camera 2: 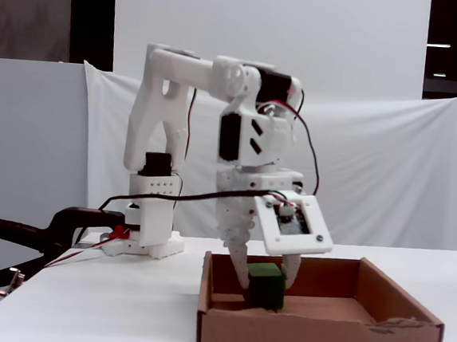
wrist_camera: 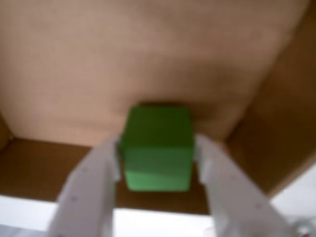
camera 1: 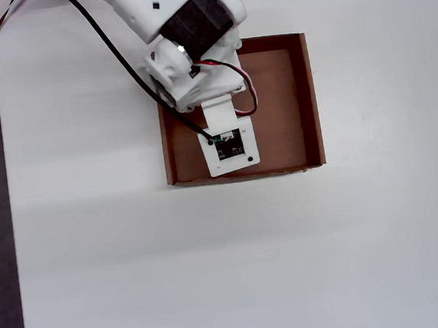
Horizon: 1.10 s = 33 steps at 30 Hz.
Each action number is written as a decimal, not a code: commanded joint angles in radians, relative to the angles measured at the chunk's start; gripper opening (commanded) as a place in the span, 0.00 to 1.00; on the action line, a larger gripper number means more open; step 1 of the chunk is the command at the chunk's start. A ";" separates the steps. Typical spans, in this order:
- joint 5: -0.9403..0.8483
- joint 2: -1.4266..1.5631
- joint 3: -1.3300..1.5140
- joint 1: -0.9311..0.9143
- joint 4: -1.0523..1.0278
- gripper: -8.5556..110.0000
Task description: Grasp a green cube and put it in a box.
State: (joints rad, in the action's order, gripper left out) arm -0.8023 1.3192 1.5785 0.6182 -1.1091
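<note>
The box (camera 1: 310, 102) sits on the white table (camera 1: 135, 256), a shallow brown cardboard tray with low walls and a plain flat floor. In the overhead view its right half shows bare floor, while the arm (camera 1: 184, 29) reaches in from the upper left and covers the box's left part. Apart from the cube the gripper holds, the floor that shows has nothing lying on it. In the fixed view the box's front wall (camera 2: 318, 339) has a slightly torn upper edge towards its right end.

The gripper (wrist_camera: 157, 163) is down inside the box, its two white fingers (wrist_camera: 96, 173) closed against opposite sides of the green cube (wrist_camera: 158, 148), one finger on each side as the wrist view shows them. The jaws stand only as far apart as the cube is wide. From the fixed view the gripper (camera 2: 265, 282) points straight down from the wrist, and the green cube (camera 2: 267, 285) sits between the fingertips, below the rim of the box and just above or at the cardboard floor; whether it touches the floor cannot be told. In the wrist view a dark shadow lies right behind the cube on the floor, and the box's walls meet in a corner to the right.

In the overhead view the cube is hidden under the gripper's body, while the wrist camera mount (camera 1: 231, 149) hangs over the box's lower left area, close to the near wall.
</note>
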 commanded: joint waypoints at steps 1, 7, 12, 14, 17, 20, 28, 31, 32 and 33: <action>0.005 0.009 -0.052 0.012 0.017 0.16; 0.005 -0.005 -0.032 0.028 0.021 0.17; 0.005 -0.012 -0.023 0.032 0.028 0.18; 0.005 0.000 -0.015 0.029 0.031 0.21; 0.005 0.061 0.006 0.011 0.029 0.25; -0.002 0.179 0.037 -0.031 0.014 0.25; 0.005 0.557 0.152 -0.222 -0.060 0.25; 0.005 0.684 0.295 -0.321 -0.028 0.25; 0.002 0.724 0.351 -0.353 -0.009 0.25; 0.002 0.762 0.410 -0.387 0.012 0.25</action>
State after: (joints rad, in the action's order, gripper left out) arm -0.8023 1.9696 1.9159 0.3053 -1.1290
